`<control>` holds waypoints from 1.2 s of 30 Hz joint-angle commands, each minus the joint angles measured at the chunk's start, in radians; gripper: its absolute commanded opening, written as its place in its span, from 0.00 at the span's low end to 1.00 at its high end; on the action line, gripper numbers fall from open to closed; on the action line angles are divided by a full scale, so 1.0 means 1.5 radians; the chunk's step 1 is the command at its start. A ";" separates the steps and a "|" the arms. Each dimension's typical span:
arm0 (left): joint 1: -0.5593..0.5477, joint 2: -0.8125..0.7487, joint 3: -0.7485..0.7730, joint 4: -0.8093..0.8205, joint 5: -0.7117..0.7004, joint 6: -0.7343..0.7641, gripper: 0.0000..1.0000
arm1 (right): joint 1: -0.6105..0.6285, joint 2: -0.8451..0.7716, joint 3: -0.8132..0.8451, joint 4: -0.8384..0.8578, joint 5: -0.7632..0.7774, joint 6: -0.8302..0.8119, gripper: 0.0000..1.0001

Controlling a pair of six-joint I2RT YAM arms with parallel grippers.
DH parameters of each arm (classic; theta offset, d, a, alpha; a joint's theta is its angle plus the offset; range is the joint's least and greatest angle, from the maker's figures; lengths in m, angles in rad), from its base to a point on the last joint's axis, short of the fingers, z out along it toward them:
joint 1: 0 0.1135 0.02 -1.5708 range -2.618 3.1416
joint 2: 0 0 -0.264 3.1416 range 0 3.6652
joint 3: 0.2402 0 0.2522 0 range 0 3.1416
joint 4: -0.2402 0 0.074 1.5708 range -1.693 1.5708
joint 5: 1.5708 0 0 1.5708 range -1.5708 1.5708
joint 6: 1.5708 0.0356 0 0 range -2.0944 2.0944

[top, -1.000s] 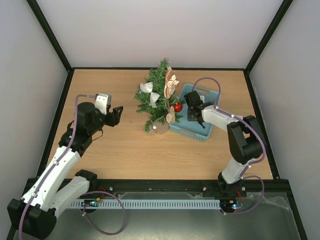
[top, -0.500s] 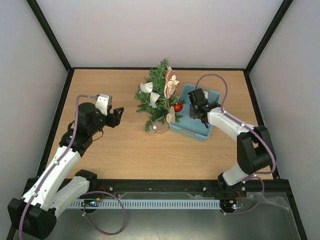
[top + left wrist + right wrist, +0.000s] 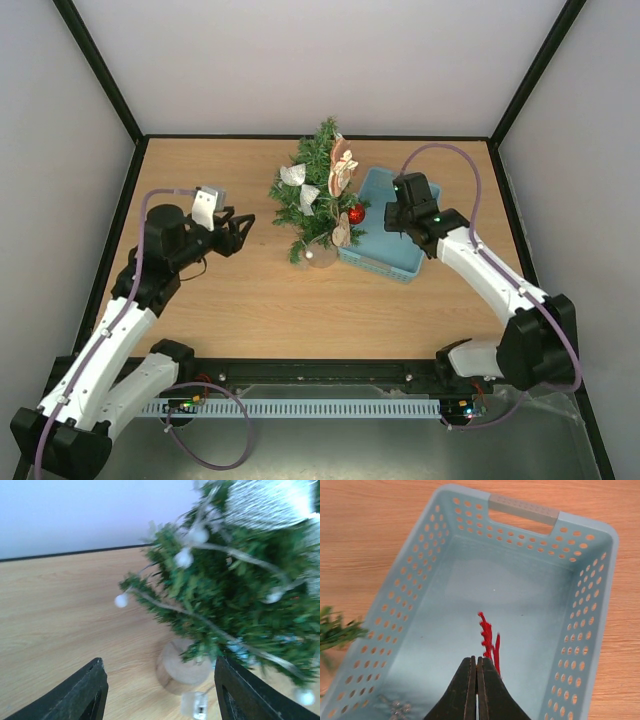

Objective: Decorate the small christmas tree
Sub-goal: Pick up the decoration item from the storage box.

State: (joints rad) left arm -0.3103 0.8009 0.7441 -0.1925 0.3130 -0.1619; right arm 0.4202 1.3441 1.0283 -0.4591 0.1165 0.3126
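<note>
The small christmas tree stands mid-table on a cup-like base. It carries silver bows, a red ball, a pink ribbon and a string of white beads. My left gripper is open and empty, just left of the tree; in the left wrist view the base lies ahead between the jaws. My right gripper hangs above the light blue basket. In the right wrist view it is shut, with a red fuzzy ornament sticking out from under its tips.
The basket's handle end lies ahead of the right gripper. A small silvery item lies in its near left corner. A small clear box on a wire sits by the tree base. Black frame rails border the table.
My right gripper has risen out of the basket and drawn back to the right, with the red ornament at its tips. My left gripper has edged slightly toward the tree.
</note>
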 commanded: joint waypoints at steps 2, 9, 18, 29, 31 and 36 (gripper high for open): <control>-0.007 0.000 0.073 -0.007 0.121 -0.002 0.61 | 0.008 -0.063 0.004 -0.070 -0.058 -0.008 0.02; -0.008 0.036 0.174 -0.092 0.194 0.050 0.61 | 0.047 -0.139 0.002 -0.139 -0.084 0.000 0.02; -0.008 0.035 0.163 -0.076 0.290 0.050 0.60 | 0.122 -0.227 -0.041 -0.143 -0.132 0.047 0.02; -0.009 0.050 0.151 -0.037 0.421 -0.008 0.56 | 0.283 -0.275 -0.024 -0.127 -0.164 0.101 0.02; -0.009 0.045 0.141 -0.023 0.440 -0.019 0.56 | 0.307 -0.281 -0.019 -0.121 -0.163 0.115 0.02; -0.009 0.047 0.127 0.006 0.484 -0.051 0.54 | 0.353 -0.294 -0.003 -0.093 -0.178 0.143 0.02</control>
State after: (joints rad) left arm -0.3202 0.8722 0.9539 -0.2440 0.9405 -0.1860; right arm 0.9077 0.9325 0.9794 -0.6460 -0.1307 0.4763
